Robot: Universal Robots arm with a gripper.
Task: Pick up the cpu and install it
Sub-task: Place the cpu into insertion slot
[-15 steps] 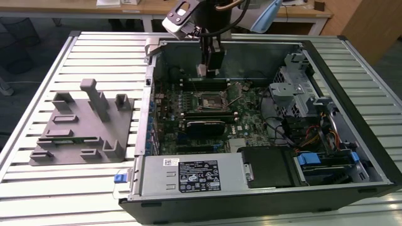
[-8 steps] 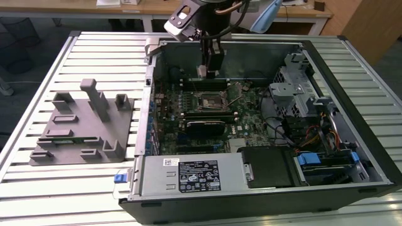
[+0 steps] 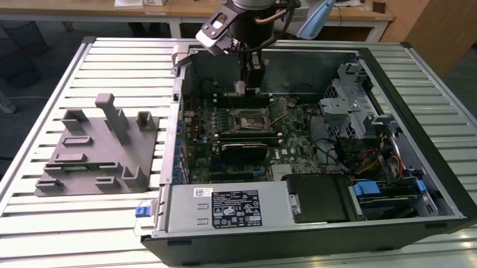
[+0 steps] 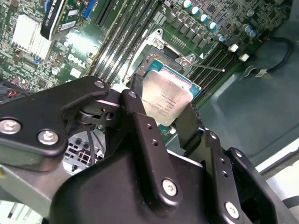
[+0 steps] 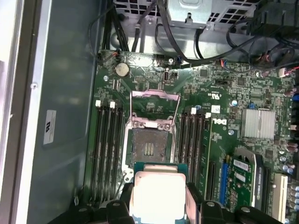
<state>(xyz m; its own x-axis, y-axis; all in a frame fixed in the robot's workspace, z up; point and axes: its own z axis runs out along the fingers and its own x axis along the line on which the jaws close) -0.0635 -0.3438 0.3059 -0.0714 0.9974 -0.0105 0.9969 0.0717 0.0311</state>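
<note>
Gripper [image 4: 164,106] on the robot arm is clamping the cpu [image 4: 164,95] by two opposite edges, its silvery lid showing between the black fingers [image 4: 140,126] in both wrist views. In the exterior view the chip is hanging inside the open computer case [image 3: 320,61], above the motherboard [image 3: 291,148] and close to the open socket [image 5: 148,147], not yet seated. The socket's metal frame [image 5: 154,103] is lying folded open on the side away from the chip. A chip coming down skewed or off-centre would likely be bending the socket's contacts; the raised frame could be snagging a finger. The case is resting on a ribbed metal table [image 3: 44,223], a grey plastic fixture [image 3: 97,151] sitting on the exterior view's left; wooden desks [image 3: 89,8] are lining the room's far side.
</note>
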